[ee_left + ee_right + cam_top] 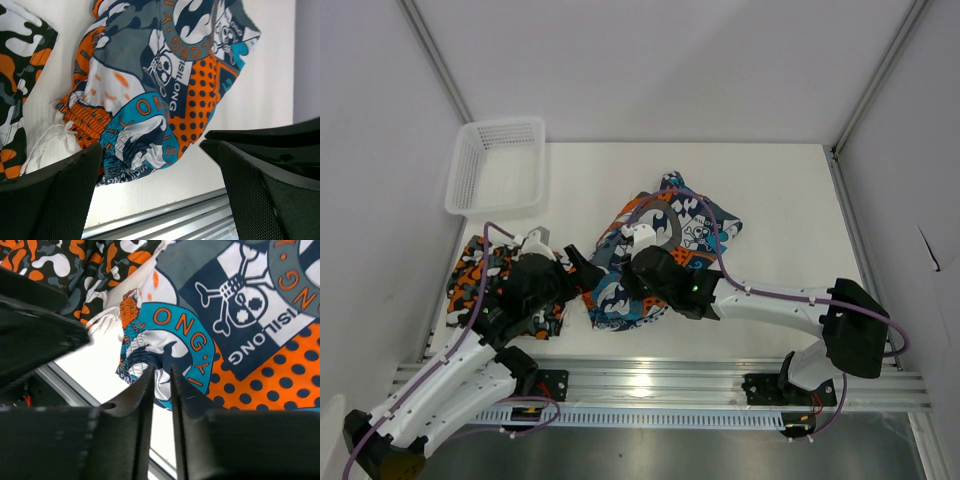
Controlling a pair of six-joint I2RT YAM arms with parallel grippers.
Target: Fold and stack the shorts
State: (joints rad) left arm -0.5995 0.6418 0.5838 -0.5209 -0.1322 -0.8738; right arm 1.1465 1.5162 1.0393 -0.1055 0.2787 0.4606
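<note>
Basket (pixel 495 165): white mesh plastic, rectangular, at the far left corner of the table (pixel 780 200), holding nothing that shows.
Camouflage shorts (pixel 480 280): orange, black, grey and white soft cloth, lying rumpled at the table's left edge, partly under the left arm.
Left gripper (pixel 582 272): fingers spread wide with nothing between them; it hangs between the two garments, its tips toward the gathered waistband of the printed pair.
Printed shorts (pixel 665 235): teal, orange, white and dark grey, with skulls, dots and lettering; loosely bunched at mid-table, just beside the camouflage pair, elastic waist puckered at the near left edge.
Right gripper (pixel 162 377): fingers drawn almost together above the near hem of the printed shorts (pixel 240 340) (the wrist view shows only a thin gap, cloth well below the tips); no fabric is pinched.
Step in hand: taking hold of the printed shorts to spread them flat, as I judge it.
Next move calls for: a firm pinch on the hem, the left fingers taking the waistband, then a gentle pull apart, since limp cloth slips and drags.
</note>
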